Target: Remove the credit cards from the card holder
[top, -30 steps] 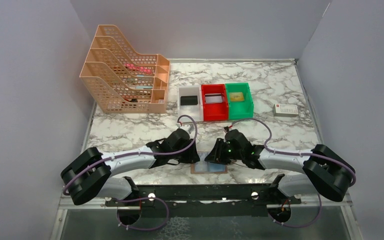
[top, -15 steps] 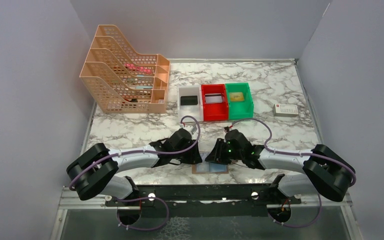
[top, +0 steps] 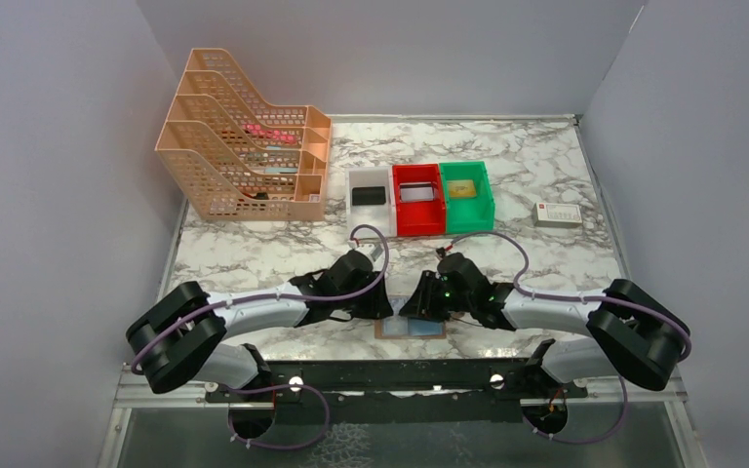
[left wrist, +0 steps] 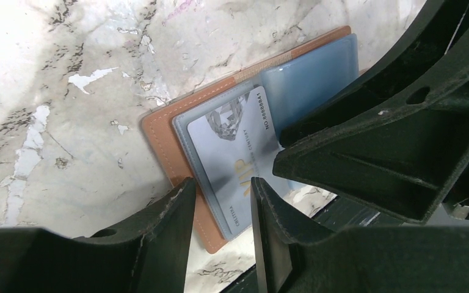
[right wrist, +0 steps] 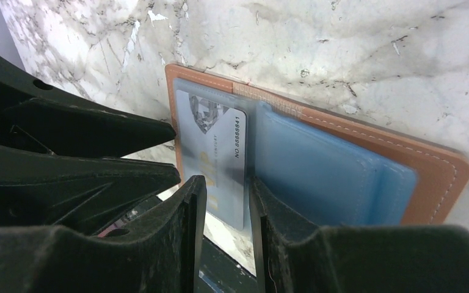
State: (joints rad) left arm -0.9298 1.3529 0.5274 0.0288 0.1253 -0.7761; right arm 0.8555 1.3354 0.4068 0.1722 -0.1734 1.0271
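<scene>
The card holder (top: 410, 329) lies spread flat at the table's near edge, tan (left wrist: 165, 140) outside with pale blue inner panels (right wrist: 323, 171). A pale silver-blue credit card (left wrist: 232, 146) with gold lettering sits in the left panel (right wrist: 217, 140). My left gripper (left wrist: 221, 186) hovers open over the holder's left end (top: 382, 310), nothing between its fingers. My right gripper (right wrist: 226, 183) is open too, its gap over the card's right edge and one finger at the blue pocket; from above it sits at the holder's middle (top: 413, 304). The two grippers face each other closely.
White (top: 356, 183), red (top: 417, 222) and green (top: 466, 219) bins stand mid-table; the white one holds a black card (top: 368, 195). A peach file rack (top: 244, 161) is at back left, a small white box (top: 557, 214) at right. The black rail (top: 400, 375) borders the near edge.
My left arm's elbow has shifted a little to the right and its gripper sits slightly closer to the holder. The right arm and the holder have barely moved.
</scene>
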